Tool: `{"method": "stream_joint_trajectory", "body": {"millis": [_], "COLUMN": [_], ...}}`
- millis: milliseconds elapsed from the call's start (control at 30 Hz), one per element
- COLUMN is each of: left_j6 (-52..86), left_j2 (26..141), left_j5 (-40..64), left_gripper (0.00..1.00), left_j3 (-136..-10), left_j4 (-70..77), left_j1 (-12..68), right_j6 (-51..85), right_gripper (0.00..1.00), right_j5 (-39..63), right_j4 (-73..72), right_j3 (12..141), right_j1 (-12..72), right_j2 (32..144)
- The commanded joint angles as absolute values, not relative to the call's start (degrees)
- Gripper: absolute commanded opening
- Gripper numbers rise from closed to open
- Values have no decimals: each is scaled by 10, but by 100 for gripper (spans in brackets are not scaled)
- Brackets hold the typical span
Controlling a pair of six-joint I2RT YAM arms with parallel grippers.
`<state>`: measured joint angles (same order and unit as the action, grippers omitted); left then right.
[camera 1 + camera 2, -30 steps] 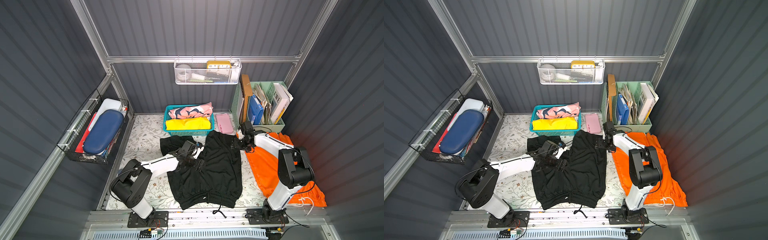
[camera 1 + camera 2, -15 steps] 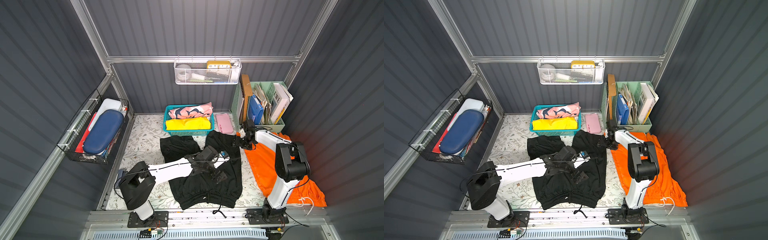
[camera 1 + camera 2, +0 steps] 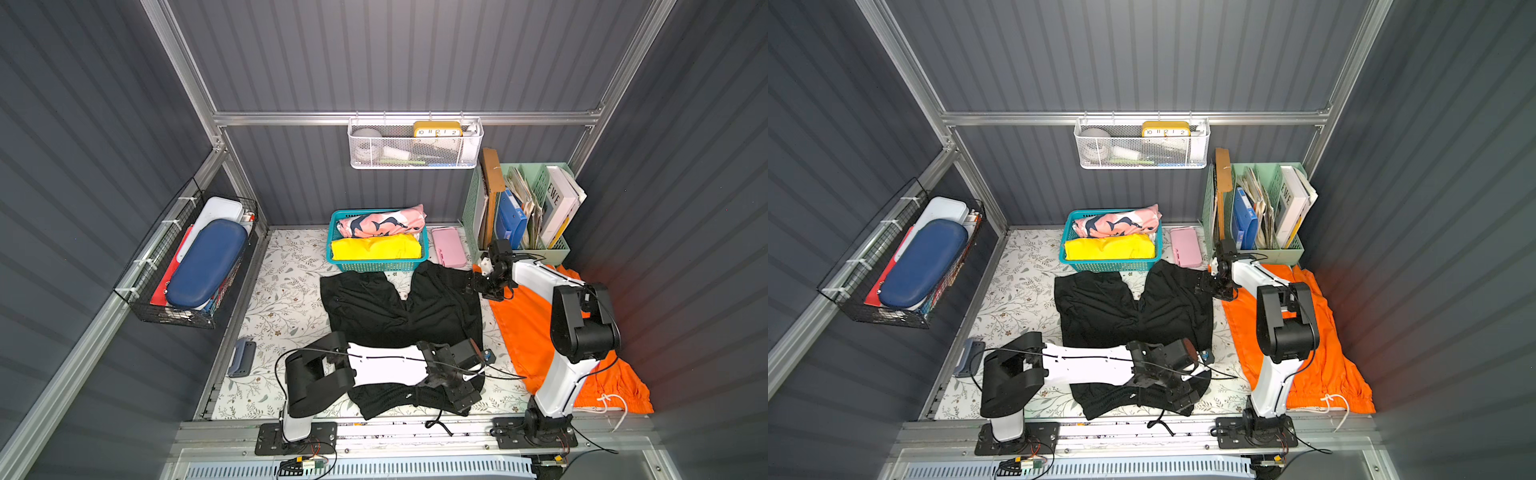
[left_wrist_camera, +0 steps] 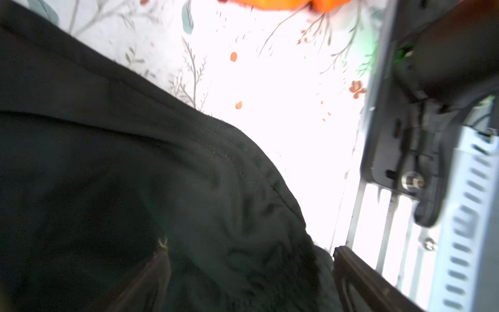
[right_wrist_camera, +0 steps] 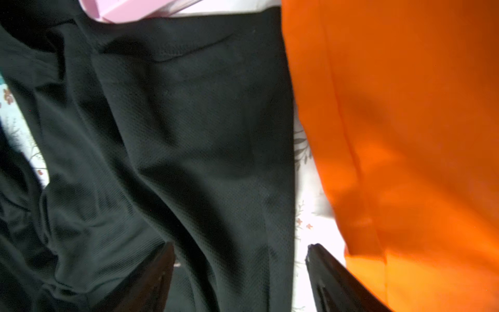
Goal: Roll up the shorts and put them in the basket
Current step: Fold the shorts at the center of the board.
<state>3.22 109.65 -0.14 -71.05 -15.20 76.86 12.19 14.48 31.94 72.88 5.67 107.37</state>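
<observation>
The black shorts (image 3: 399, 307) lay spread and wrinkled mid-bench, legs toward the back edge, waistband (image 3: 386, 401) and drawstring (image 3: 436, 424) at the front. The orange shorts (image 3: 528, 328) lay flat along the right edge. Both jaws stood released: the left gripper (image 4: 251, 251) over the waistband, the right gripper (image 5: 240, 247) over a black leg. A floral mat (image 3: 286, 291) covered the bench between dark ribbed walls (image 3: 415, 62).

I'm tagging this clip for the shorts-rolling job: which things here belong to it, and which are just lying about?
Job: black shorts, orange shorts.

Lying about: teal basket, yellow cloth, pink printed cloth, pink case, green file holder, white mesh basket, black wire basket.
</observation>
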Motion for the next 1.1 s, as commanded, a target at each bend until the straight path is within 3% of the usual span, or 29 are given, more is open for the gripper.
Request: {"method": "stream_joint_trajectory", "body": {"millis": [0,200,433,700,900,1000,1067], "left_j6": [78,115,118,116,117,117,113], "left_j2": [1117,1140,1148,1176,1187,1187,1183], "left_j5": [-41,-53,-67,-51,-40,-37,-37], "left_gripper": [98,98,96,88,69,56,47], "left_j3": [-731,-729,-723,-732,-733,-736,-737], "left_j4": [-167,-172,-174,-175,-184,-189,-191], "left_j1": [780,783,784,783,783,783,782], "right_j6": [120,107,102,100,99,98,100], "right_gripper": [82,81,81,80,77,67,54], "right_j5": [183,175,82,105,114,121,126], "right_j4": [322,356,373,371,370,370,367], "right_j3": [727,755,763,774,773,772,769], "right_j1": [56,56,62,62,62,62,62], "right_j2": [1079,1109,1117,1148,1154,1158,1159]}}
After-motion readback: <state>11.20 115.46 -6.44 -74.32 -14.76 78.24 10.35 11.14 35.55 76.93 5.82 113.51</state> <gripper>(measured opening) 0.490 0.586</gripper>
